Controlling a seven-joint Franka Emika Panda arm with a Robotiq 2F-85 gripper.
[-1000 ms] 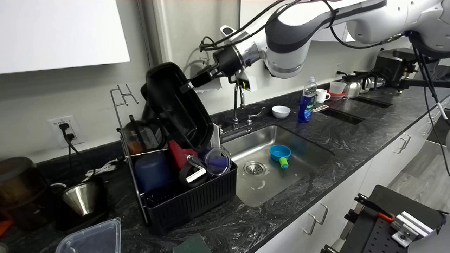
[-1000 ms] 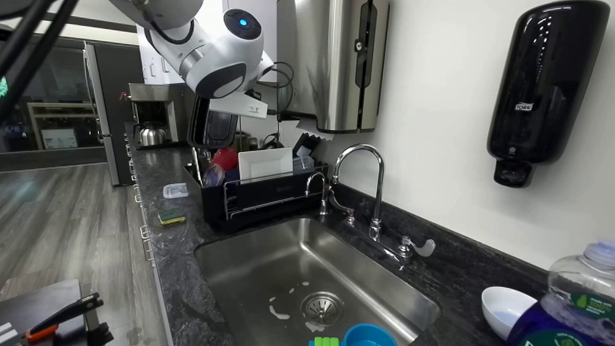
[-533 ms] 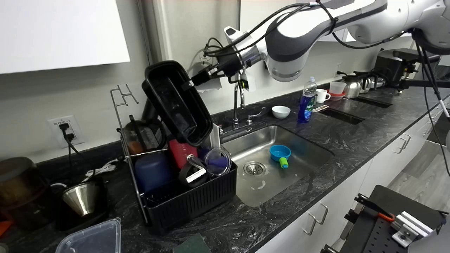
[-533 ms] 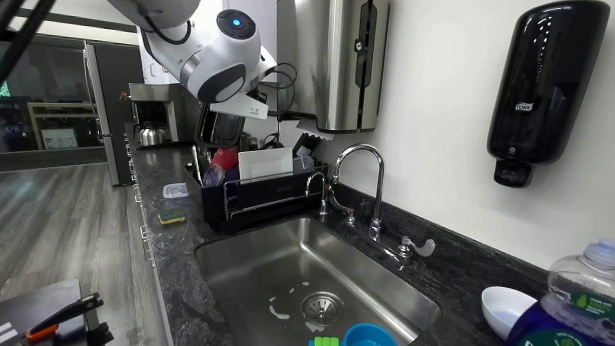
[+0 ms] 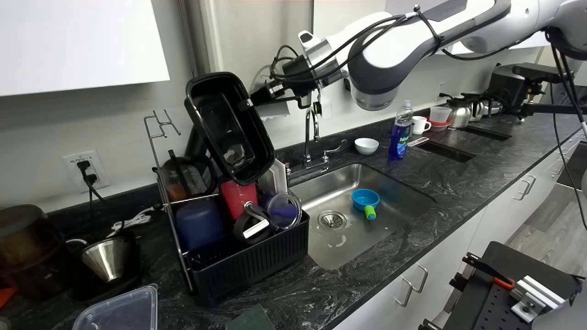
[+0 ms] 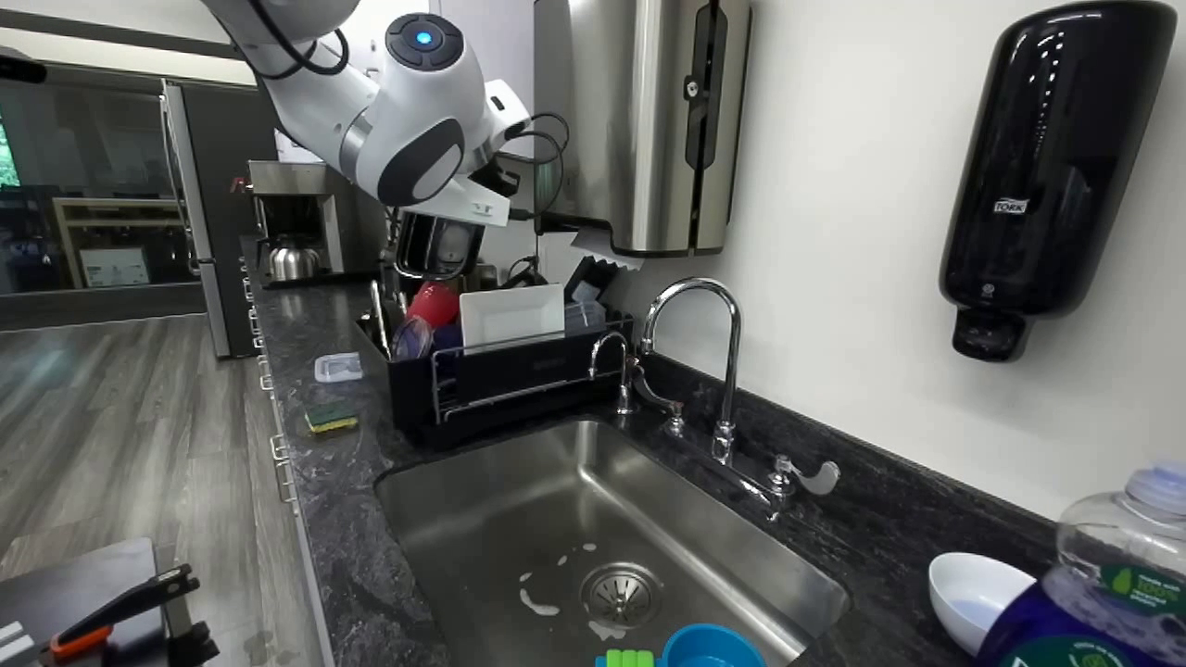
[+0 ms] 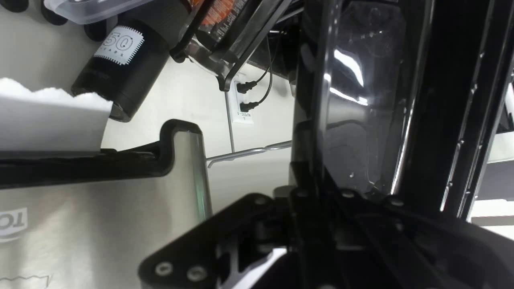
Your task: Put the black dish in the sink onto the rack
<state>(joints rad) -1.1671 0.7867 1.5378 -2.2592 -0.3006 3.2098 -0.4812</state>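
Dish [image 5: 227,128] aslant above the rack [image 5: 254,266], 1 long side in the tool [image 5: 248,103]

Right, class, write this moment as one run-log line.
gripper: shut on black dish; pose: tilted, above rack; sink: blue bowl inside; placement: not yet

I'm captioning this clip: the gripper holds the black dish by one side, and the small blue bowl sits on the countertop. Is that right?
Not quite: the small blue bowl sits in the sink, not on the countertop; both exterior views show it. The rest holds: the gripper has the black dish by one side.
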